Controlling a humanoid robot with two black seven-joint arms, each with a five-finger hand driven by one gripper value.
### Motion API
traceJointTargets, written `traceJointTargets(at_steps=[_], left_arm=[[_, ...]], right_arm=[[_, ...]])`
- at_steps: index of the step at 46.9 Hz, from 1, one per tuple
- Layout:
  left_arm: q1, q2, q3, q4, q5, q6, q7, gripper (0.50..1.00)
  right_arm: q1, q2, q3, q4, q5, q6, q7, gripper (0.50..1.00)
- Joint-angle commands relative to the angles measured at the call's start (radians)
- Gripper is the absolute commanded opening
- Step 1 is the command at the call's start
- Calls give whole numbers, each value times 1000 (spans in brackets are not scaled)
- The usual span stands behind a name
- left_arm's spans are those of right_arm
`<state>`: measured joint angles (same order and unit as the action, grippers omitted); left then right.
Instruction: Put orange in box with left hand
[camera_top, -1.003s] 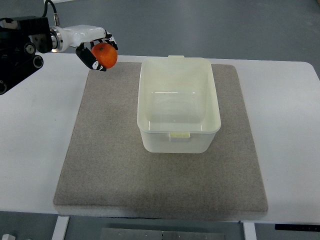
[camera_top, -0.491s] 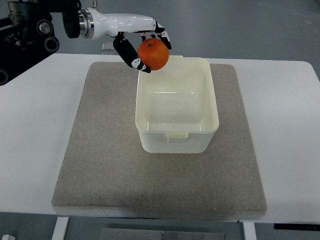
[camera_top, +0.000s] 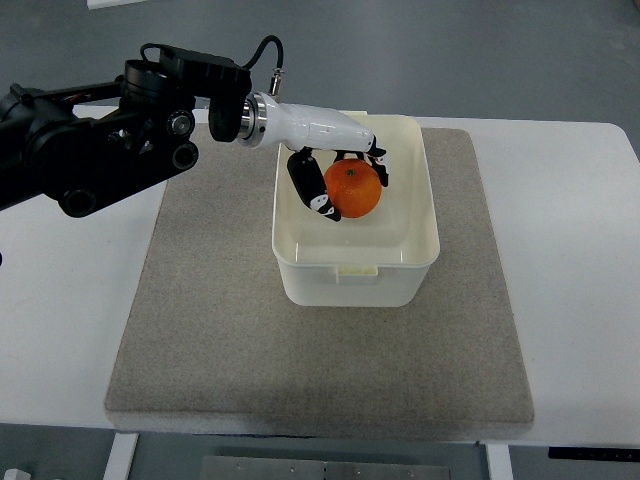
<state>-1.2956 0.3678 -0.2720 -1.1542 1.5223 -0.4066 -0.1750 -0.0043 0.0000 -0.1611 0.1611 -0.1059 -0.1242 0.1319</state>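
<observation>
The orange (camera_top: 355, 189) is round and bright, held in my left hand (camera_top: 343, 180), whose white and black fingers are curled around it. Hand and fruit hang inside the mouth of the pale yellow plastic box (camera_top: 345, 282), over its middle. The orange does not touch the box floor. My left arm (camera_top: 110, 140) reaches in from the picture's left edge, black at the shoulder end and white at the wrist. My right arm does not show.
The box stands on a grey felt mat (camera_top: 210, 330) that covers most of a white table (camera_top: 580, 260). The table's front edge runs along the bottom of the picture.
My left hand has carried the orange rightward from the mat's far left corner, over the box rim, and on to the box opening.
</observation>
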Motion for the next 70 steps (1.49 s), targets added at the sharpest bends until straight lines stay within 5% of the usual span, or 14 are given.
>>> traceJointTargets(at_steps=[1, 3, 8, 15, 35, 49, 70], left_arm=[[1, -3, 0, 4, 1, 0, 0, 670], [1, -1, -1, 4, 1, 3, 0, 777], [1, -1, 0, 5, 1, 6, 0, 919], [2, -1, 4, 5, -1, 6, 2, 990], [2, 86, -47, 34, -233, 15, 0, 994], [-2, 160, -53, 258, -894, 12, 0, 994], [130, 155, -58, 522, -1425, -21, 14, 996]], right_arm=[[0, 0, 0, 0, 0, 0, 0, 932], [0, 0, 0, 0, 0, 0, 0, 930], [0, 0, 0, 0, 0, 0, 0, 932], [0, 0, 0, 0, 0, 0, 0, 932], [1, 0, 0, 0, 0, 0, 0, 932], [0, 0, 0, 0, 0, 0, 0, 932], [0, 0, 0, 0, 0, 0, 0, 930]])
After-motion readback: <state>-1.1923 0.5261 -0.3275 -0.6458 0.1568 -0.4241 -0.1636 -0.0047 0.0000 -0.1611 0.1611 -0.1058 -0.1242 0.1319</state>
